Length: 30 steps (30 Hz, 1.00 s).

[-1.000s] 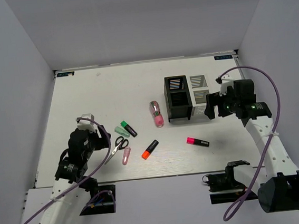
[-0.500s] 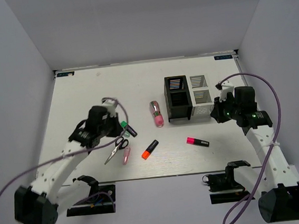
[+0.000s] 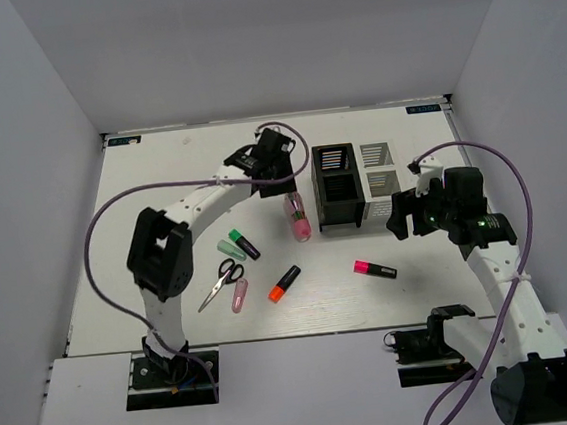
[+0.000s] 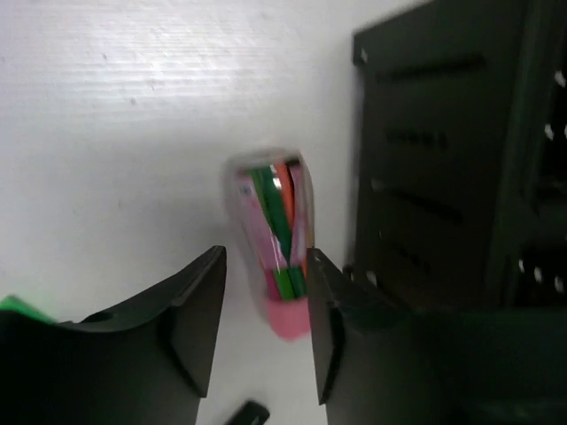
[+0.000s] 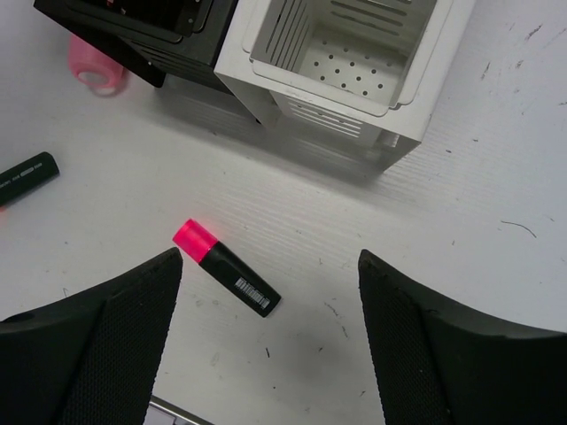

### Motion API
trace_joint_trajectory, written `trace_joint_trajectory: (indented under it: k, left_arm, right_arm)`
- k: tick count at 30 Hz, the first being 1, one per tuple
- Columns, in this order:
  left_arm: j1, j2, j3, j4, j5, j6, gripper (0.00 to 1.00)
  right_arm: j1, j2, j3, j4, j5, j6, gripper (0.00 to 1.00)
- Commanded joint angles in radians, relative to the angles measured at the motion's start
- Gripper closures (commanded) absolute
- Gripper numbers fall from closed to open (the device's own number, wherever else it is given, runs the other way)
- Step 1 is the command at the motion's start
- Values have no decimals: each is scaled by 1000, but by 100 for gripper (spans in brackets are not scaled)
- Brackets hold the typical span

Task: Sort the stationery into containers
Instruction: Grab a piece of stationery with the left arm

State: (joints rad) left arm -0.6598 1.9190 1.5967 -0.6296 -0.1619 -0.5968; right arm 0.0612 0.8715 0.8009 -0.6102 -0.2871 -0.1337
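Lying at frame centre, just left of the black holder (image 3: pixel 338 187), the pink tube (image 3: pixel 297 217) runs top to bottom, pink end lowest. The left pincer (image 4: pixel 264 266) hovers partly open and empty; the right pincer (image 5: pixel 267 257) gapes wide, empty.

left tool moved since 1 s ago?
Yes. The left tool went from beside the scissors at the near left, away from the bases and rightward. It is now next to the black pen holder, above the pink tube.
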Motion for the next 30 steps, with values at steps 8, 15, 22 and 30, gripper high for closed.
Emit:
trace_joint_trajectory:
  k: [8, 15, 22, 30]
  left_arm:
    - [78, 207, 267, -137, -13, -259, 35]
    - [77, 245, 258, -127, 56, -259, 25]
    - [75, 270, 258, -137, 93, -253, 25]
    - [55, 334, 335, -188, 113, -230, 25]
  right_arm:
    - [29, -26, 0, 23, 77, -9, 14]
    - [51, -22, -3, 29, 111, -17, 13]
    - [74, -14, -2, 32, 137, -23, 12]
    - [85, -20, -3, 30, 152, -27, 12]
